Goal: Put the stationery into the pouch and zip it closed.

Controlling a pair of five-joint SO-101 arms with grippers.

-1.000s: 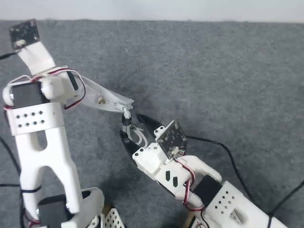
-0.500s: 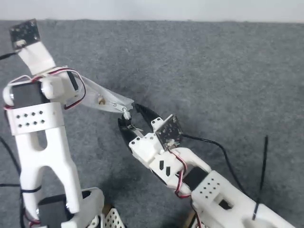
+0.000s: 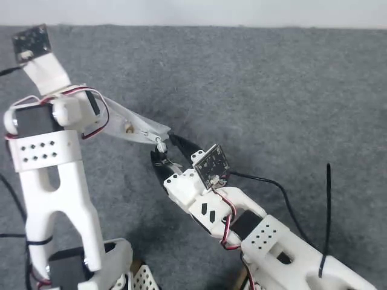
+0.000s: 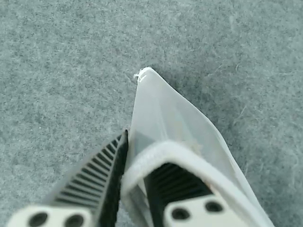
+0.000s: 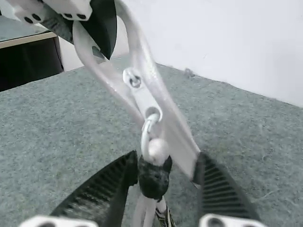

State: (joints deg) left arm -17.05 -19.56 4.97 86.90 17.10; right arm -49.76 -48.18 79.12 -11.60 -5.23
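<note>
A translucent pouch [image 3: 130, 124] hangs in the air, and my left gripper [image 3: 97, 107] is shut on one end of it. In the left wrist view both fingers [image 4: 102, 177] pinch the pouch's [image 4: 175, 123] thick rim; its contents are too faint to make out. At the pouch's [image 5: 165, 118] other end sits the zipper slider [image 5: 134, 81], from which a ring, a white bead and a black tassel [image 5: 152, 178] dangle. My right gripper [image 5: 158, 189] is open, with the tassel between its two fingers. In the high view the right gripper [image 3: 170, 158] sits just below the zipper pull [image 3: 160, 145].
Grey carpet [image 3: 284, 90] covers the table, with a pale wall along the far edge. A black cable [image 3: 284, 193] trails from the right arm, and another loop of it [image 3: 327, 211] stands up at the right. Both arm bases crowd the near edge.
The right arm has pushed forward, bringing its open gripper up around the zipper pull. A black cable has swung into view at the right. The left arm and the pouch have stayed put.
</note>
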